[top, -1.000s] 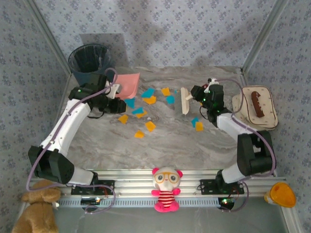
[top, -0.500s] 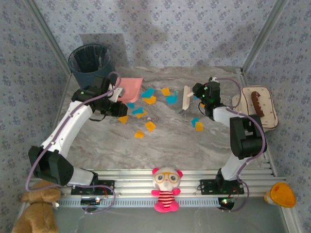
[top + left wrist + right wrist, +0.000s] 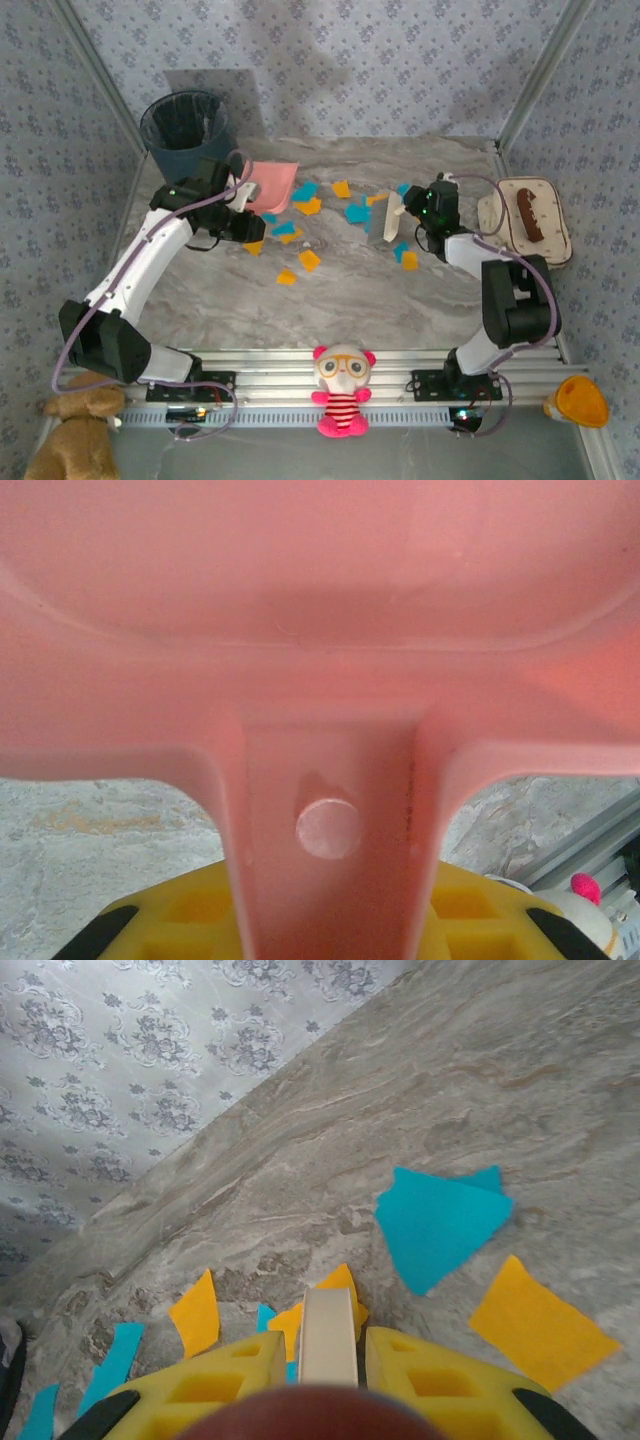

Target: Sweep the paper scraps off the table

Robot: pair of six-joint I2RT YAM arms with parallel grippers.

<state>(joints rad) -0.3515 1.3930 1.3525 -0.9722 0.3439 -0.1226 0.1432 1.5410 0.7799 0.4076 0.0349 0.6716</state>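
Note:
Orange and cyan paper scraps (image 3: 357,211) lie scattered over the middle of the marble table (image 3: 330,300), between the two arms. My left gripper (image 3: 238,196) is shut on the handle of a pink dustpan (image 3: 272,183), whose mouth faces the back wall. In the left wrist view the dustpan (image 3: 320,630) blocks most of the picture, its handle between my yellow fingers (image 3: 170,910). My right gripper (image 3: 424,205) is shut on a cream brush (image 3: 393,217), tilted on the scraps' right edge. The right wrist view has the brush handle (image 3: 329,1332) between the fingers and scraps (image 3: 440,1222) just ahead.
A dark bin (image 3: 186,125) stands at the back left behind the dustpan. A cream tray (image 3: 545,215) holding a brown object lies at the right edge. A plush toy (image 3: 343,390) sits on the front rail. Floral walls close in three sides.
The right gripper shifted and tilted the brush, nudging scraps near it toward the front. The left gripper brought the dustpan slightly right, closer to the scraps.

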